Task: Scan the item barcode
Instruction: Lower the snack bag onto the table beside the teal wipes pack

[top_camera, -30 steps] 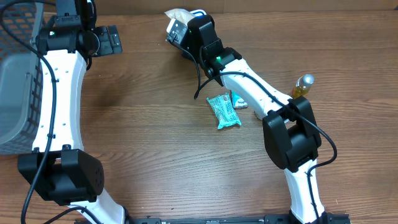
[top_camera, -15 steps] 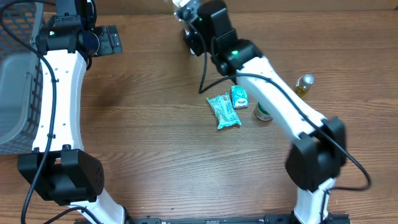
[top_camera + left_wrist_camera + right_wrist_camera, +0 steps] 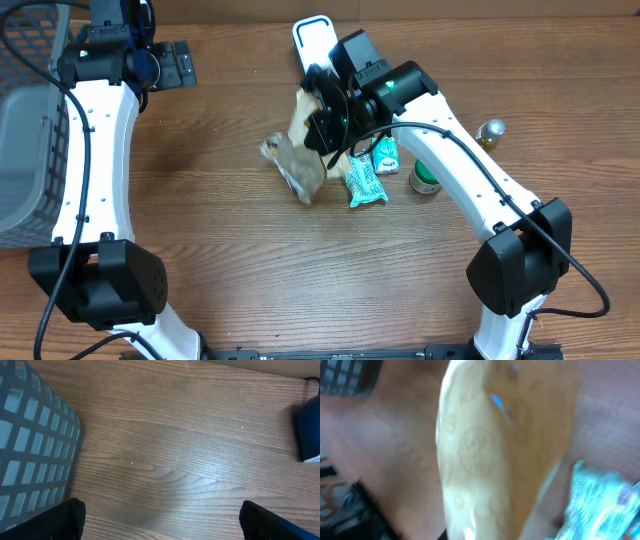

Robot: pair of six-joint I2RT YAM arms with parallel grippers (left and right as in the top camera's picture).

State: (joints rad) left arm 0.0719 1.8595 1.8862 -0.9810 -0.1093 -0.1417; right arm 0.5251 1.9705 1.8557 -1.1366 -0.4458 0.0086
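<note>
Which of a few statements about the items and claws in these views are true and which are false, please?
1. The right claw grips a tan pouch. True.
2. The left claw is shut on the teal packet. False: it is open and empty, beside the grey basket.
3. The teal packet lies on the table next to a small green packet. True.
4. The yellow bottle sits inside the grey basket. False: it is on the table by the right arm.

We record: left hand (image 3: 178,64) wide open, arm stretched forward; right hand (image 3: 320,118) clamped shut, arm angled inward.
</note>
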